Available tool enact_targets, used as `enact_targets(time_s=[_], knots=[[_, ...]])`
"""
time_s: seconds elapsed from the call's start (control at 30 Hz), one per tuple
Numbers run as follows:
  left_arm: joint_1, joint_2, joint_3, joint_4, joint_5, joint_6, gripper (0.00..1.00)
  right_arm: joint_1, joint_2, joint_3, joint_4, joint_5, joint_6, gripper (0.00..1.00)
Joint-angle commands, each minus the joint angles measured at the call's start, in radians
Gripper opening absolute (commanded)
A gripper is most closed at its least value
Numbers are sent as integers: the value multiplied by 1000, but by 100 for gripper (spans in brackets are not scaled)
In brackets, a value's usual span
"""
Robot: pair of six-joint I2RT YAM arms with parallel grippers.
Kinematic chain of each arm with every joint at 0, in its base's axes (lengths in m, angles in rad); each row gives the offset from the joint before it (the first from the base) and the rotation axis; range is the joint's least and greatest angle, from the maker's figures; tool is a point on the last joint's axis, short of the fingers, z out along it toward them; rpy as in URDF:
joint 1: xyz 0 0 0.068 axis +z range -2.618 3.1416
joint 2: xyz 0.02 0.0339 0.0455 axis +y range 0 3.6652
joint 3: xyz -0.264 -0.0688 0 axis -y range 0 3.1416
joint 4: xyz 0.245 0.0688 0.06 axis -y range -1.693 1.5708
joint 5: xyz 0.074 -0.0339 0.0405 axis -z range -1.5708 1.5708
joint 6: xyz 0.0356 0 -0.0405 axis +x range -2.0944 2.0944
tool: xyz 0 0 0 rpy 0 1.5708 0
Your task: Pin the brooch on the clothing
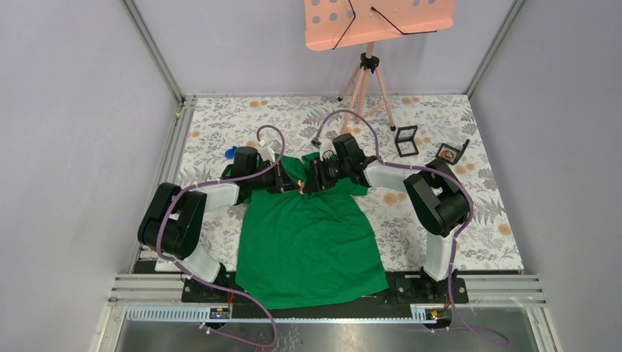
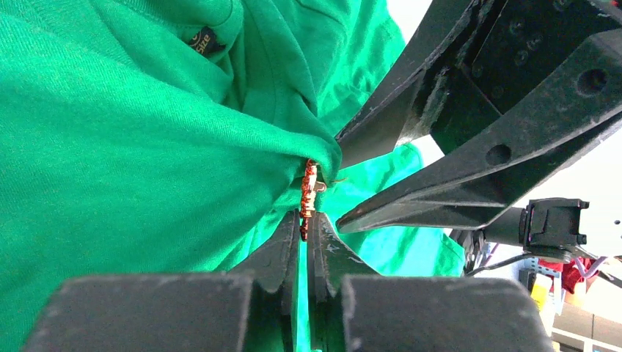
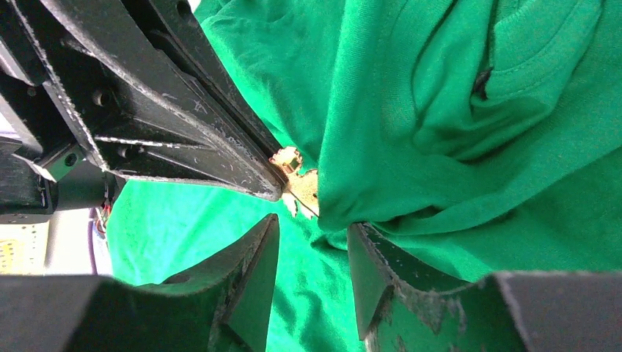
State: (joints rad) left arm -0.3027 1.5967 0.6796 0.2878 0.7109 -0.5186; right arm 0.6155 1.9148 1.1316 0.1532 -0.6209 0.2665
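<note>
Left hand (image 2: 305, 226) clamps brooch (image 2: 309, 187); right hand (image 3: 313, 233) gapes.

Soft, bright green T-shirt (image 2: 125, 147) fabric fills the left and top of the frame, with a small dark woven label (image 2: 205, 38) near its neck seam. At bottom centre, the black left gripper (image 2: 306, 220) pinches a small, glittering orange-red and gold brooch (image 2: 309, 192), which touches a gathered fold of the fabric. From the right, the black right gripper (image 2: 341, 180) reaches in, jaws apart, its tips just beside the brooch.
</note>
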Motion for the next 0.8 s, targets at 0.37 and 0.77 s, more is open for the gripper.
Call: enact_targets(time_s=[0.37,0.77], knots=[[24,37,62,-13,172,65,0,-82,-46,-42,52,-160,-63,59],[24,46,70,-26,193,71,0,-97,-14,-38,102,-246,-44,47]])
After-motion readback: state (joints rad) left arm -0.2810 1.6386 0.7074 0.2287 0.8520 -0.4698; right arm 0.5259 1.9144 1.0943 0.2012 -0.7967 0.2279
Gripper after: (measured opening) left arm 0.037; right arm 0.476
